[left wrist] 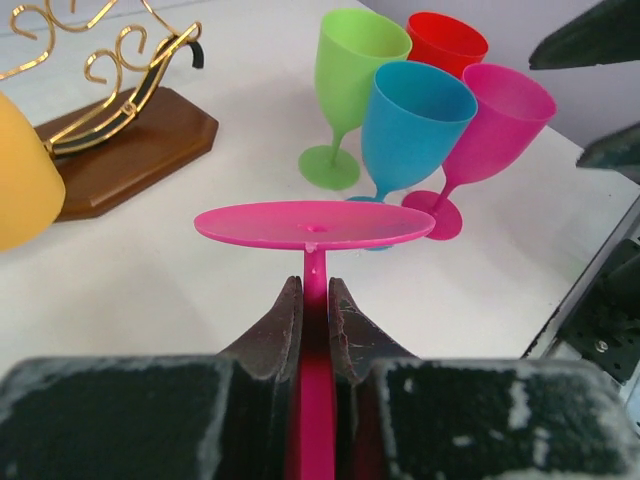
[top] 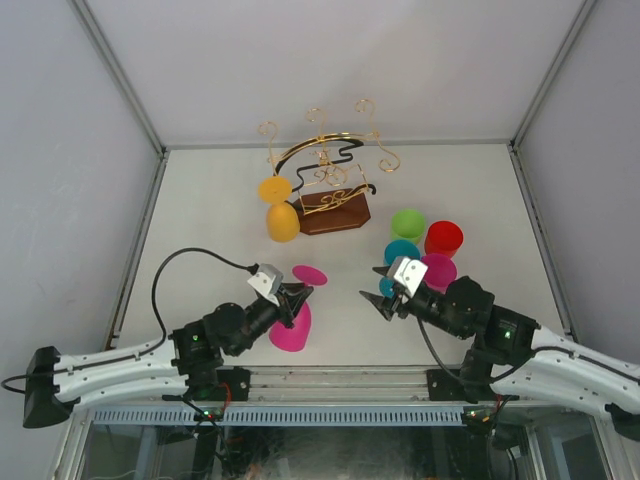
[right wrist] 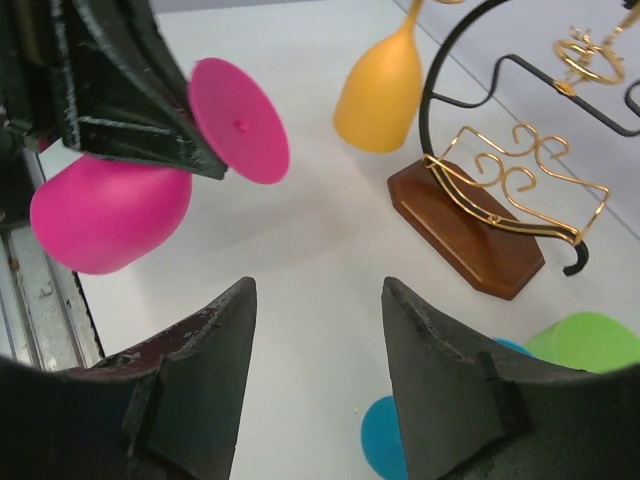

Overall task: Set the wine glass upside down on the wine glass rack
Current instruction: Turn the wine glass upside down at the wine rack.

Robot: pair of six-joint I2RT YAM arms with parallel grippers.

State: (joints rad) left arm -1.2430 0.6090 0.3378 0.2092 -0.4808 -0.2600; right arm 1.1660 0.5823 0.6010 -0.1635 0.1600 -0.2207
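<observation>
My left gripper [left wrist: 316, 290] is shut on the stem of a magenta wine glass [left wrist: 315, 224]. In the top view the glass [top: 291, 328] lies tilted, with its round foot toward the rack and its bowl toward the arm bases. My left gripper [top: 290, 300] sits between foot and bowl. The wine glass rack [top: 335, 208], gold scroll wire on a brown wooden base, stands at the back centre, and its base [left wrist: 130, 150] shows at the left wrist view's upper left. My right gripper [top: 380, 303] is open and holds nothing, a little right of the glass. The right gripper [right wrist: 318, 285] faces the bowl [right wrist: 110, 215] and the rack's base [right wrist: 465, 225].
An orange glass [top: 280, 215] hangs upside down on the rack's left side. To the rack's right, upright glasses stand close together: green [top: 407, 224], red [top: 443, 238], blue [top: 402, 253] and another magenta one [top: 438, 270]. White walls enclose the table.
</observation>
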